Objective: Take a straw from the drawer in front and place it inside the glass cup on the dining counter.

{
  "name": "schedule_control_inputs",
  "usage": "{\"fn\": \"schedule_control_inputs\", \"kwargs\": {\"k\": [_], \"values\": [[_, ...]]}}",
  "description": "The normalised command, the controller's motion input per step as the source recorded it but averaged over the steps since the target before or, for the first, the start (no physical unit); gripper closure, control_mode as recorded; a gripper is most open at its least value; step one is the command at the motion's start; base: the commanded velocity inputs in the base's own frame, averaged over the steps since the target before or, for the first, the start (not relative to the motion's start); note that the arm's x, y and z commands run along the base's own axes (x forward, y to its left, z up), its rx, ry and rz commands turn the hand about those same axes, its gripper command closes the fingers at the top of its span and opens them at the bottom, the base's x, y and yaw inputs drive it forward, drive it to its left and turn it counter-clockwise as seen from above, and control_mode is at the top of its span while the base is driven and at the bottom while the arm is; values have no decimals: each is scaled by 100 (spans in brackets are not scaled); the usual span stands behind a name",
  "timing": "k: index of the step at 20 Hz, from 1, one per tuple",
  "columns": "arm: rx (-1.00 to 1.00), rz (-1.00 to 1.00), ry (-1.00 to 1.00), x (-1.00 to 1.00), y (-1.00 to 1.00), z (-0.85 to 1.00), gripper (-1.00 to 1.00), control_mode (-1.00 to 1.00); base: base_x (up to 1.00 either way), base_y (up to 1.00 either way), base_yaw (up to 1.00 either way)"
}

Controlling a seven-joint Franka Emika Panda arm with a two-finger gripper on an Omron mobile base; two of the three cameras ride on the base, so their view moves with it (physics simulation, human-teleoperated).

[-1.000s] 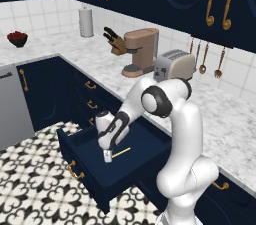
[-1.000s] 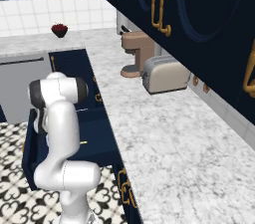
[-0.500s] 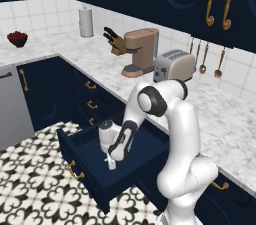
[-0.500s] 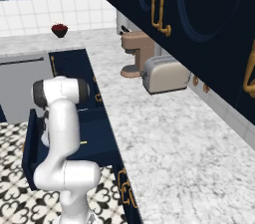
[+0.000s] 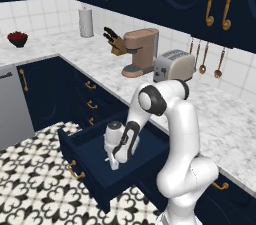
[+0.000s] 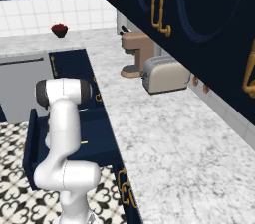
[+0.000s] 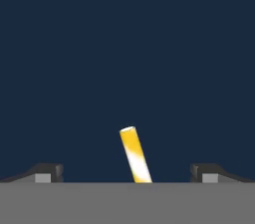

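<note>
Since the earlier frame the claw [image 5: 114, 164] has sunk deeper into the open drawer [image 5: 85, 166]. We read it fully spread, gripping nothing. The hand view alone reveals the straw [image 7: 135, 155] lying between both fingertips [image 7: 49, 172] on the drawer floor.

Toaster [image 5: 173, 65] beside coffee machine [image 5: 139, 52] on marbled worktop [image 5: 220, 119]

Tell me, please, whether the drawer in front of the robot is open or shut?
Open: the drawer is pulled out over the floor, and the straw lies on its bottom.
</note>
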Motion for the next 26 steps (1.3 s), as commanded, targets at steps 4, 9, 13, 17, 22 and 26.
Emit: {"fn": "schedule_control_inputs", "kwargs": {"k": [4, 9, 13, 17, 22, 26], "values": [[9, 1, 2, 63, 0, -1, -100, -100, 0, 0, 0], [4, 0, 13, 65, 4, -13, -100, -100, 0, 0, 0], [0, 0, 19, 60, 9, -39, 100, -100, 0, 0, 0], [0, 0, 14, 42, 1, -36, 100, -100, 0, 0, 0], [0, 0, -3, -9, 5, -4, 100, -100, 0, 0, 0], [0, 0, -14, -31, 24, 44, 100, -100, 0, 0, 0]]}}
